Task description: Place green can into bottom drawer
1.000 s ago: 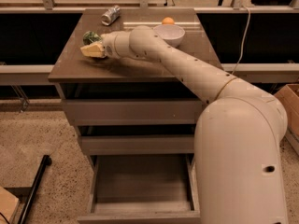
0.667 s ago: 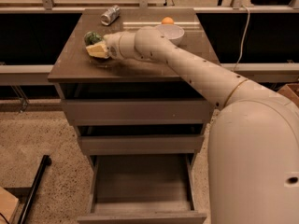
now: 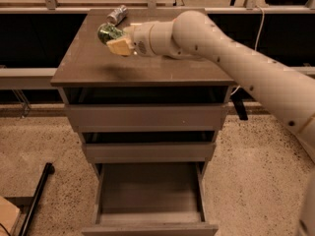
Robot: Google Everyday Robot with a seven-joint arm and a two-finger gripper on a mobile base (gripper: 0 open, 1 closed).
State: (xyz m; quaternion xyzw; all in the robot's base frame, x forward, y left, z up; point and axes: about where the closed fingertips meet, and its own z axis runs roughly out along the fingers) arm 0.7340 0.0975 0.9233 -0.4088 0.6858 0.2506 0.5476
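The green can [image 3: 107, 32] is held in my gripper [image 3: 114, 39] above the left part of the cabinet top [image 3: 83, 65]. The gripper's pale yellow fingers [image 3: 118, 47] are shut on the can, and a shadow lies on the top beneath it. My white arm reaches in from the right. The bottom drawer [image 3: 147, 193] is pulled open at the foot of the cabinet, and its wide flat floor is bare. It lies well below and in front of the gripper.
A plain silver-grey can [image 3: 117, 14] lies at the back of the cabinet top. The two upper drawers [image 3: 146, 117] stick out slightly. A black pole [image 3: 37, 193] lies on the floor at the left, beside a wooden piece [image 3: 7, 218].
The gripper has risen a little off the cabinet top and moved slightly right with the green can in it. The arm now sits higher over the top.
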